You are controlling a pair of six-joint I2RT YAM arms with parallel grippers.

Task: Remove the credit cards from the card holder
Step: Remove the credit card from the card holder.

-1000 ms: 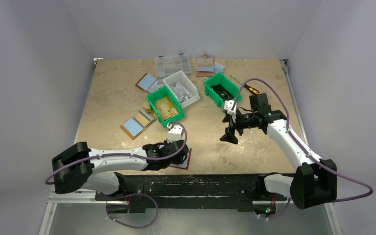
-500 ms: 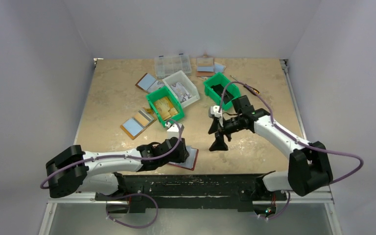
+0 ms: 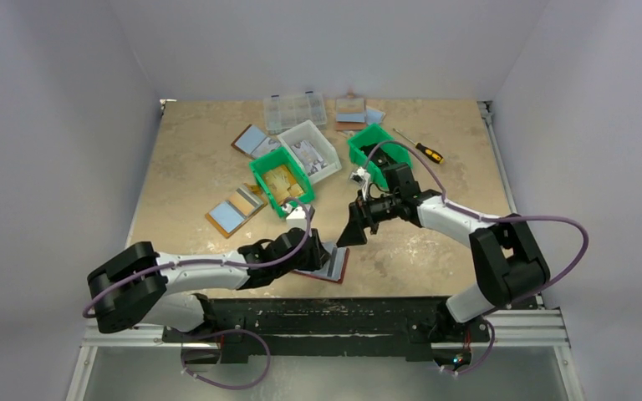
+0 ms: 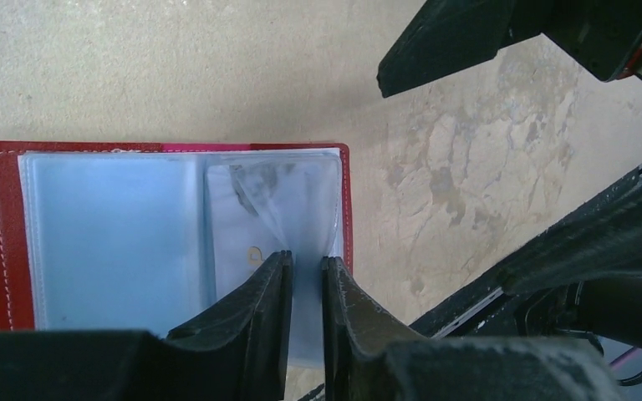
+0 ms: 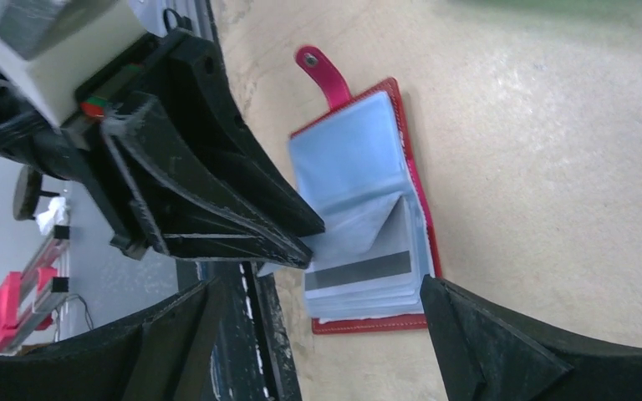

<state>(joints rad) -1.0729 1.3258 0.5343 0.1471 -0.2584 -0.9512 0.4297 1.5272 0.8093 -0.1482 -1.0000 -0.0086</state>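
Card holder (image 3: 332, 263) work takes up only the near edge of the table (image 3: 201, 167). The 2 green bins (image 3: 281, 180) stand well beyond the holder and play no part here. The holder lies open and flat, blue-grey panels up, with its red tab (image 5: 318, 71) trailing off 1 end. It probably lies this way so that both arms can reach its pockets.

The left gripper (image 4: 305, 261) comes in low over the holder's near edge. Its fingers are pressed almost together on 1 clear sleeve leaf (image 5: 376, 225) of the panel farthest from the tab. That leaf is peeled up like a page, which pins the holder down and opens the pocket beneath.

The right gripper (image 5: 319, 282) hovers just above the same end of the holder. Its fingers are spread wide and hold nothing, and they seem aligned to straddle what the lifted leaf exposes.

Under that leaf shows 1 credit card (image 5: 359, 269), pale grey with a dark band. It sits inside the holder with no part drawn out. How many more lie in the other pockets cannot be told.
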